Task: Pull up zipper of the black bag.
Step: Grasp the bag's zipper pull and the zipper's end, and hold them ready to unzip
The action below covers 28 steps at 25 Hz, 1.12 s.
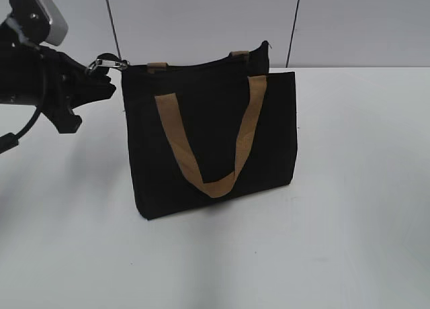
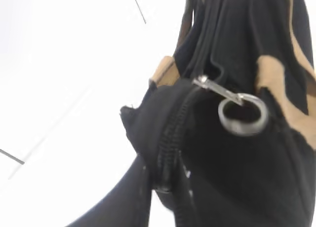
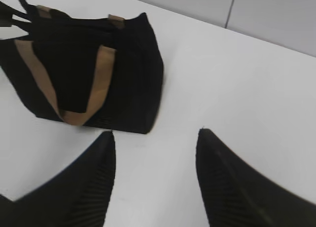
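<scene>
The black bag stands upright on the white table, its tan handle hanging down the front. The zipper runs along its top edge, and its silver pull and ring stick out past the bag's top-left corner. My left gripper is at that corner, just below the ring. In the left wrist view the zip's black end strip runs down between my left jaws, which look shut on it, while the ring hangs free above. My right gripper is open and empty over the table, well away from the bag.
The white table stretches out to the right of the bag and in front of it. A pale panelled wall stands close behind the bag. My right arm does not show in the exterior view.
</scene>
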Each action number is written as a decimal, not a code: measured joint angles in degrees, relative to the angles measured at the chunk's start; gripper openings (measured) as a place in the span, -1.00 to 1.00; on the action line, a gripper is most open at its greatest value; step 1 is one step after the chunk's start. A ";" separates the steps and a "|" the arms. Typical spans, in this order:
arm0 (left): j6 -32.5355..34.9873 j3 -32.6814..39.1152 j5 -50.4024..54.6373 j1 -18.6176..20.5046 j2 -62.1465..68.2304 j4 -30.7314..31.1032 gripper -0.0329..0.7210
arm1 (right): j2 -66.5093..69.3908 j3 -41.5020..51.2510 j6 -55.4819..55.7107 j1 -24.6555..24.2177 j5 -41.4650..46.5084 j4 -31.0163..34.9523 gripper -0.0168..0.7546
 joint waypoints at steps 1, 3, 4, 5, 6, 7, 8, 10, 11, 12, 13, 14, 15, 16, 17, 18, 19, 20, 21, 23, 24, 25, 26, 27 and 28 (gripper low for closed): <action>-0.59 0.67 -0.16 0.00 -1.61 0.89 -0.72 | 2.31 -0.80 -1.33 0.00 0.17 2.11 0.11; -1.36 1.96 -0.16 0.00 -4.37 1.92 -0.72 | 5.08 -2.17 -4.32 0.00 0.53 6.61 0.11; -1.56 2.45 -0.16 0.00 -5.75 2.29 -0.72 | 6.25 -2.81 -5.47 0.00 0.60 8.40 0.11; -1.67 2.96 -0.22 0.00 -7.02 2.52 -0.72 | 7.17 -3.36 -6.07 0.00 0.65 9.61 0.11; -1.66 3.35 -0.16 0.00 -8.05 2.71 -0.72 | 8.30 -4.00 -6.50 0.00 0.71 10.73 0.11; -1.75 3.52 -0.10 0.00 -9.22 2.91 -0.72 | 9.46 -4.74 -6.93 0.00 0.85 11.48 0.11; -1.89 3.51 0.03 0.00 -10.34 2.98 -0.72 | 10.40 -5.43 -7.33 0.28 1.02 11.95 0.11; -2.04 3.51 0.31 0.00 -12.23 2.98 -0.72 | 12.53 -7.31 -8.37 2.07 1.02 12.19 0.11; -2.11 3.51 0.54 0.00 -13.15 2.98 -0.72 | 13.60 -8.15 -8.64 3.49 0.90 12.25 0.10; -2.11 3.51 0.98 0.00 -13.98 2.93 -0.72 | 14.56 -9.43 -8.94 5.57 0.64 12.29 0.09; -2.11 3.51 1.53 0.00 -14.66 2.81 -0.72 | 15.83 -10.41 -9.03 7.87 0.32 12.29 0.08; -2.11 3.51 2.10 0.00 -15.33 2.76 -0.72 | 17.02 -11.38 -9.17 9.85 -0.19 12.29 0.06; -2.17 3.51 2.87 0.00 -15.88 2.76 -0.72 | 18.57 -12.57 -9.18 12.28 -0.59 12.06 0.05; -2.22 3.53 3.69 0.00 -16.17 2.76 -0.72 | 20.23 -13.70 -9.23 14.33 -1.04 11.56 0.05; -2.22 3.59 4.21 0.00 -16.50 2.76 -0.72 | 21.97 -14.60 -9.23 17.27 -1.52 10.73 0.04; -2.22 3.58 4.72 0.00 -16.83 2.76 -0.72 | 23.47 -15.65 -9.25 19.41 -2.01 9.63 0.03; -2.22 3.58 4.95 0.00 -17.11 2.76 -0.72 | 25.29 -16.74 -9.29 22.02 -2.67 8.07 0.03; -2.22 3.58 5.15 0.00 -17.26 2.64 -0.72 | 26.78 -17.40 -9.35 24.18 -3.44 6.48 0.03; -2.22 3.58 5.29 0.00 -17.33 2.44 -0.72 | 28.75 -18.03 -9.68 26.67 -4.51 3.81 0.03; -2.22 3.58 5.47 0.00 -17.45 2.27 -0.72 | 31.38 -18.66 -10.67 30.83 -7.29 -0.44 0.03; -2.22 3.58 5.46 0.00 -17.44 2.27 -0.72 | 32.83 -18.71 -11.04 32.76 -9.04 -2.05 0.03; -2.22 3.58 5.46 0.00 -17.44 2.20 -0.72 | 34.25 -18.71 -11.30 34.40 -10.97 -3.41 0.03; -2.22 3.58 5.46 0.00 -17.44 2.20 -0.72 | 35.67 -18.73 -11.45 35.71 -13.03 -4.26 0.03; -2.22 3.58 5.46 0.00 -17.44 2.20 -0.72 | 36.83 -18.73 -11.57 36.59 -14.78 -4.68 0.03; -2.22 3.58 5.46 0.00 -17.44 2.16 -0.72 | 38.16 -18.73 -11.64 37.45 -16.75 -4.88 0.03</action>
